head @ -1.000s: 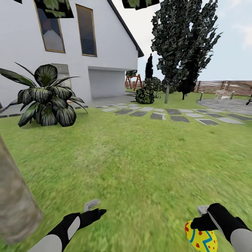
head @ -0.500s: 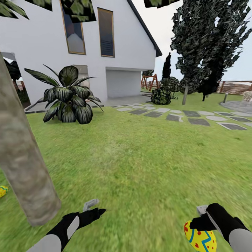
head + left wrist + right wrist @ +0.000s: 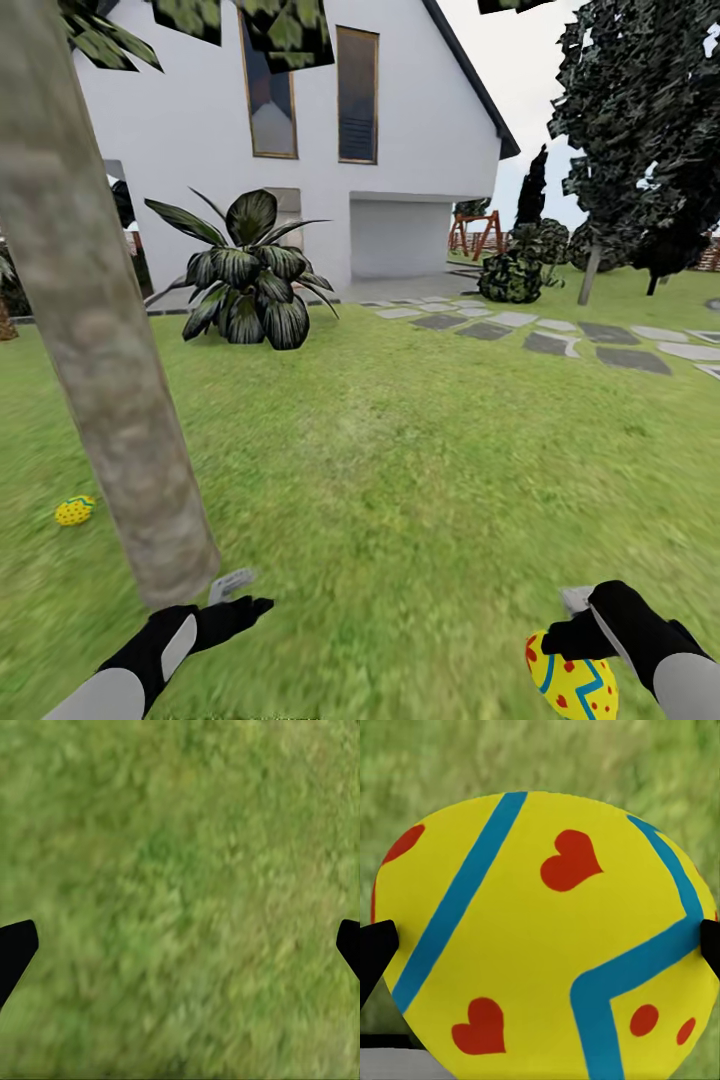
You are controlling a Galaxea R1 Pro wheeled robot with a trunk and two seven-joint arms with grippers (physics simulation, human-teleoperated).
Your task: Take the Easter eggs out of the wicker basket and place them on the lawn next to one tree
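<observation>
At five o'clock, right gripper [image 3: 578, 640] clamped on egg [image 3: 572, 682]; at seven, left gripper [image 3: 238, 598] apparently spread, empty, near trunk [image 3: 100, 330]; second egg [image 3: 75, 511] at nine.

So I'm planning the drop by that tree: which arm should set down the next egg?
Right. The right gripper already holds an Easter egg, while the left gripper is open over bare lawn near the tree.

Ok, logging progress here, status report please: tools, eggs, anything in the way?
Right tool shut on an Easter egg. Left tool open, empty over lawn. Another egg lies on grass beside tree trunk. Trunk stands close ahead of left arm.
</observation>
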